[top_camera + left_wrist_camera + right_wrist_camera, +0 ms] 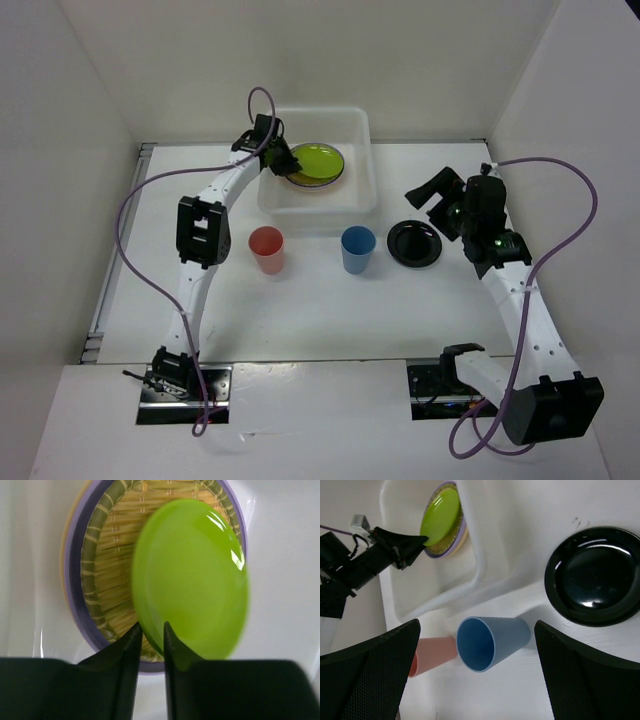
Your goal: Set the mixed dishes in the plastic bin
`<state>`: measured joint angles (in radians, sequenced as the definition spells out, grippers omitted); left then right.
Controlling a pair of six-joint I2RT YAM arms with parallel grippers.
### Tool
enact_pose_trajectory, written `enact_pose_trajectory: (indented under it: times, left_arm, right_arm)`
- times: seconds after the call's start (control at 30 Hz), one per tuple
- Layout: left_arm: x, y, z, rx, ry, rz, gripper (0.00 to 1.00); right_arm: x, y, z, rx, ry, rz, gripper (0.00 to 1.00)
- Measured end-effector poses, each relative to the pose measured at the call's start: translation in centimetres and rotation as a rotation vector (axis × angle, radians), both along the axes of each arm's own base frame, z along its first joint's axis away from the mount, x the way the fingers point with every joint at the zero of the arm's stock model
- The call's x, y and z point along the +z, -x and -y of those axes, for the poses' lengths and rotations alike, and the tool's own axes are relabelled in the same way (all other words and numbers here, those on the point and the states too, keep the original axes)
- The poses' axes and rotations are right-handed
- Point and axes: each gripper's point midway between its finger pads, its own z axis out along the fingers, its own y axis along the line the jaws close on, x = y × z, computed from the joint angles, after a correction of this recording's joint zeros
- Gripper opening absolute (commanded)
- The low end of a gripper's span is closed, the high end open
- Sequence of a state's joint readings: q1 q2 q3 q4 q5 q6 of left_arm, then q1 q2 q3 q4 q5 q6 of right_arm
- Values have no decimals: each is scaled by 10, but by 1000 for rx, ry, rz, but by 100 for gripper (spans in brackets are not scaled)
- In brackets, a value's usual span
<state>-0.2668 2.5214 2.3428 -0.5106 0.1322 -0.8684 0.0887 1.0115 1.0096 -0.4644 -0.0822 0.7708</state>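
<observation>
Plate [192,580], glossy lime, tilted over woven disc [112,555] — left gripper [151,626]: hold unclear; right gripper [476,627] agape, empty.

Inside the plastic bin [280,540], the lime green plate [192,580] is blurring at its rim and covering most of the woven tan plate [112,555], leaving the lilac plate [75,585] showing only as a ring. The left tool [151,626] is straddling that blurred rim, its grip unclear. In front of the bin, a finger [370,680] of the right tool [477,627] is partly hiding the red cup [432,655].
</observation>
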Motion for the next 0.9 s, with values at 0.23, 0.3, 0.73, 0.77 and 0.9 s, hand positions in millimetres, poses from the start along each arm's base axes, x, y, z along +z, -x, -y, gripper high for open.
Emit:
enact_pose_trajectory:
  times: [0.23,0.3,0.73,0.77,0.9]
  left_arm:
    - [19,-4,5,-6,-11,33,70]
    - [27,-6,6,-8,-11,46,73]
    - [205,9,13,-65,76,338,84]
    - [234,18,14,-85,90,396,85]
    - [349,80,7,-141,125,594,86]
  right_arm:
    - [-52,5,14,-62,-17,-137,99]
    - [-72,9,19,-86,-34,-188,99]
    - [-163,48,32,-204,-143,-410,99]
    - [-173,50,31,-206,-154,-438,99]
    - [-210,64,25,-224,-200,-538,99]
